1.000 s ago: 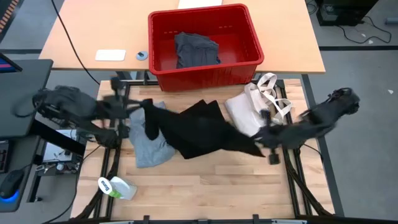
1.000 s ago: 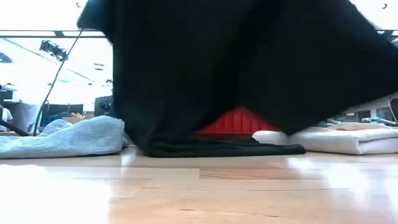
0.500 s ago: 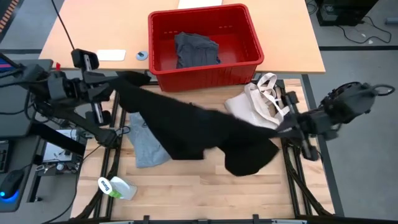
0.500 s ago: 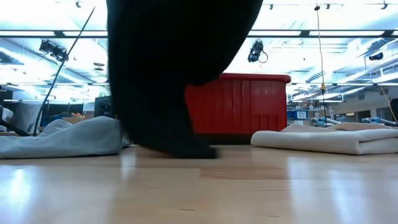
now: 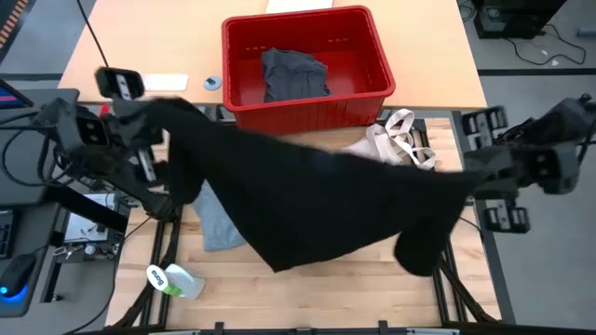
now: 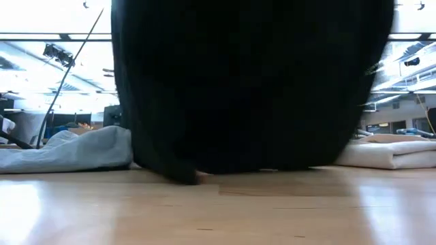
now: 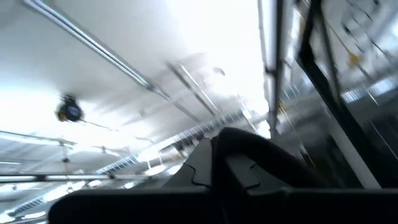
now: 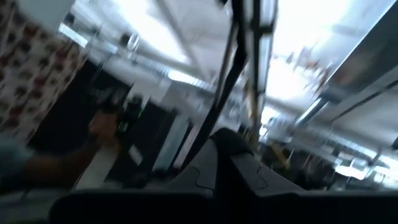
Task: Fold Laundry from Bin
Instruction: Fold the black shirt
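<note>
— While the left gripper [image 5: 160,113] stays out at the table's left edge, what has it got?

— Its fingers are pinched together on one end of the large black garment [image 5: 317,200]. In the left wrist view a fold of that black cloth sits squeezed between the two dark fingers [image 7: 205,171].

— And the right gripper [image 5: 475,181]?

— Out past the table's right side, clamped on the other end of the same garment; its wrist view shows black cloth nipped between its fingers [image 8: 208,168] too.

— So the cloth spans both?

— Yes, stretched across the table between them, sagging in the middle. From the low view it hangs as a wide dark curtain, its lower edge touching the wood on the left.

— What lies under it?

— A light grey T-shirt [image 5: 219,223] on the table, partly covered, and a cream tote bag [image 5: 396,140] near the right side, also partly covered.

— The bin?

— The red bin [image 5: 307,67] stands at the far side of the table, a dark grey garment [image 5: 293,74] inside it.

— Anything else?

— A green and white bottle [image 5: 172,279] lies near the front left corner.
</note>
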You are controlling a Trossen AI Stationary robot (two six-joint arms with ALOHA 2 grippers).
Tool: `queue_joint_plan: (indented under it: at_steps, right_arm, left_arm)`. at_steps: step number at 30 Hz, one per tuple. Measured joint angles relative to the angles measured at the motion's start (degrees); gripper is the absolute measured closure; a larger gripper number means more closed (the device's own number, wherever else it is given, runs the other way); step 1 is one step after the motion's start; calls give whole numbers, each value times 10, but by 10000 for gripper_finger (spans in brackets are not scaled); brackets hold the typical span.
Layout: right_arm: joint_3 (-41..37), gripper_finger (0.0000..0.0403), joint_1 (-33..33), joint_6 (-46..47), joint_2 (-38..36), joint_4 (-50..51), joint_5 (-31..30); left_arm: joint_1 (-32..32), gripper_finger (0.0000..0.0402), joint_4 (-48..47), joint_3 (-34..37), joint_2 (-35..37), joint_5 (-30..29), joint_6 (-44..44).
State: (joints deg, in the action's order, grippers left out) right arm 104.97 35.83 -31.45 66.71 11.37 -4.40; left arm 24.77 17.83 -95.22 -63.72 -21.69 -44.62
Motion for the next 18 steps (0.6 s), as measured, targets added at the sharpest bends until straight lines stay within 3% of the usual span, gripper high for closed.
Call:
queue_joint_plan:
  at_steps: [11, 18]
  right_arm:
    - [0, 377, 0, -7, 1, -207, 11]
    - [0, 377, 0, -4, 3, -255, 52]
  left_arm:
    - [-22, 371, 200, 0, -8, 26, 2]
    - [-24, 370, 176, -28, -29, 54, 13]
